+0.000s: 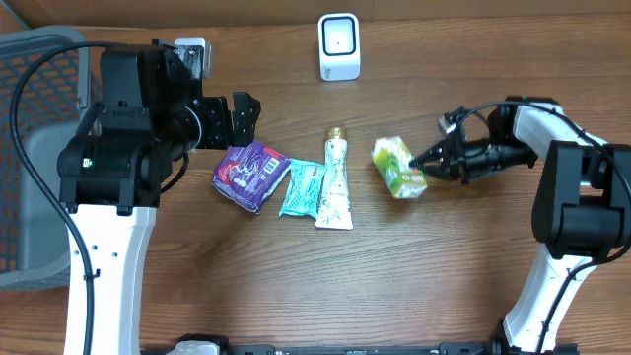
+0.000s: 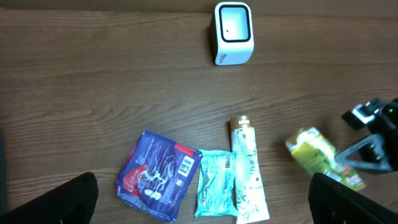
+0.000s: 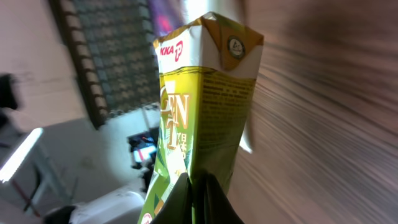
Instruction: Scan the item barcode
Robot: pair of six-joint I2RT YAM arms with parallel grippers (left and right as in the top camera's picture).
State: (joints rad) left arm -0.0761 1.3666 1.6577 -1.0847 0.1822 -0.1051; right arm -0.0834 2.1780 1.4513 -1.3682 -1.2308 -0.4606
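While the right gripper [image 1: 422,164] is clamped on the carton [image 1: 398,167], its two fingers [image 3: 193,199] are pressed together on a thin edge at one end of the pack, as the right wrist view shows from close up. One carton is in view: green and yellow, with a white top. It is held up off the table, to the right of a row of three items, just right of the tube [image 1: 335,182], at an angle.

One scanner [image 1: 339,46], white with a dark window, stands at the far edge of the table, well apart from the carton and left of it.

The other three items lie flat. There is one purple packet [image 1: 251,176] at the left end, one teal packet [image 1: 302,187] beside it, and one white tube with a gold cap touching the teal packet's right side.

The left gripper [image 1: 244,118] hangs well above the table, just beyond the purple packet's far corner with its fingers spread wide, holding nothing.

One grey mesh basket [image 1: 30,148] sits at the table's left edge.
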